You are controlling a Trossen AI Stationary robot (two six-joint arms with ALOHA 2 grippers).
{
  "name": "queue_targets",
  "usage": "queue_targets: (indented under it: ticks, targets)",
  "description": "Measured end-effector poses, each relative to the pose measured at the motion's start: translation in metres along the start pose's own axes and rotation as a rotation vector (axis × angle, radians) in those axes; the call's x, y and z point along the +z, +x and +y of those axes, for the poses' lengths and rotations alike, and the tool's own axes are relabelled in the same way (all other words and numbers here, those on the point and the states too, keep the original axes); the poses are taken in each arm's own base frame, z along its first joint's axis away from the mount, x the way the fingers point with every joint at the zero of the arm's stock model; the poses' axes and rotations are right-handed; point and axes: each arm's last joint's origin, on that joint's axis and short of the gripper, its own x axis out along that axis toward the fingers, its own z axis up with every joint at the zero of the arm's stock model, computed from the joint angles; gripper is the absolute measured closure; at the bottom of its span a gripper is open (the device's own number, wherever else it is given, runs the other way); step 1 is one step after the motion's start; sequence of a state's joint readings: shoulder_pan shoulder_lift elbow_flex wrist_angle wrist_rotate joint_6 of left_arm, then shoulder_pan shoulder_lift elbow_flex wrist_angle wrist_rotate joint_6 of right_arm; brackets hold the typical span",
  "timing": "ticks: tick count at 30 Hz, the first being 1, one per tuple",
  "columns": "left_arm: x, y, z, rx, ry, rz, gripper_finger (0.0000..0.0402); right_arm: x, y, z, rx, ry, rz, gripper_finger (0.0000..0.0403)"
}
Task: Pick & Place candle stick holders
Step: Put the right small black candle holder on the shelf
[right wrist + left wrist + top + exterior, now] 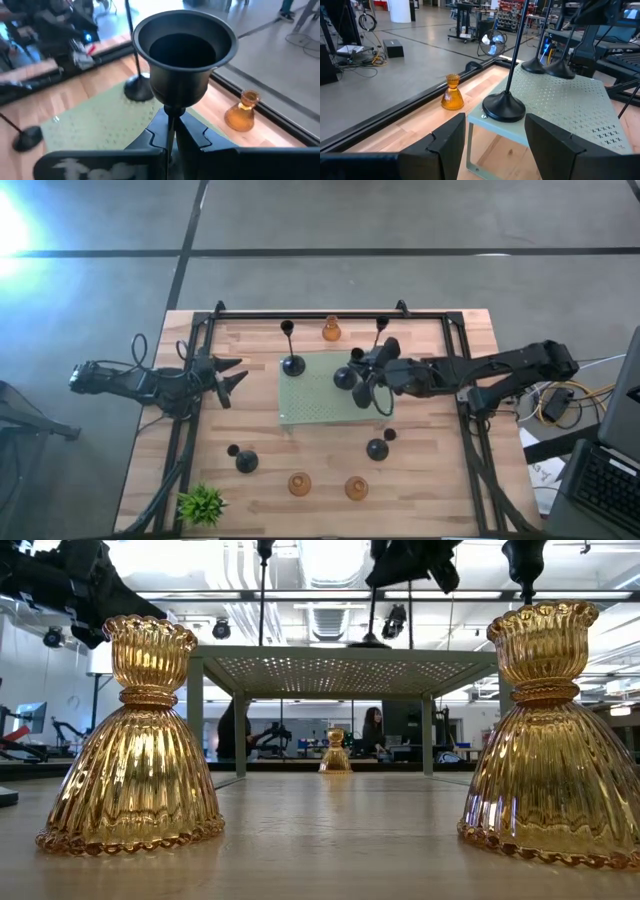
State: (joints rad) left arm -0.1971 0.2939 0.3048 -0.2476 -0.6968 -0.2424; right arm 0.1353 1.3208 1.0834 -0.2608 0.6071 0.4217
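Right tool point(170, 137) is clamped on the thin stem of a black holder point(184, 50), gripping just under its cup so the stem stays upright. Seen from above, that tool point(372, 370) sits over the 3 o'clock side of a pale green stand point(310, 408) at the counter's middle, and the held holder's base appears to be on or just above the stand; contact cannot be confirmed. This looks like the placing step, the grip kept on to steady the tall piece.

Two more black holders share the stand: one base point(293, 365) at its 10 o'clock corner, another point(343, 377) just beside the right tool. Their stems rise toward the camera.

Beyond the stand, an amber holder point(331, 331) stands at 12 o'clock near the far rail. Toward 6 o'clock, two amber holders point(299, 483) point(356, 488) wait on the bare wood, with a black holder point(246, 461) at 7 o'clock and another point(377, 448) at 5 o'clock. A green plant point(203, 503) is at the 7 o'clock corner.

Left tool point(226, 374) waits at 9 o'clock, half open, facing the stand's left edge; its fingers point(447, 145) stop short of that black base point(504, 107), likely staying out of the way.
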Motion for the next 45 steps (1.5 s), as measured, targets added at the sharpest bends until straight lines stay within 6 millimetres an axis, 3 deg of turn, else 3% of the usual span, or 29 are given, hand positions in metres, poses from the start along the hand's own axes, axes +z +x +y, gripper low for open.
queue_targets:
  ticks: [18, 45]
  targets:
    - [-0.005, 0.001, 0.0, 0.003, -0.007, 0.01, 0.0193, -0.007, 0.008, 0.005, -0.113, 0.067, -0.029, 0.0392]
    - [-0.005, 0.001, 0.0, 0.003, -0.005, 0.011, 0.0193, -0.012, 0.025, -0.007, -0.146, 0.015, 0.04, 0.0392]
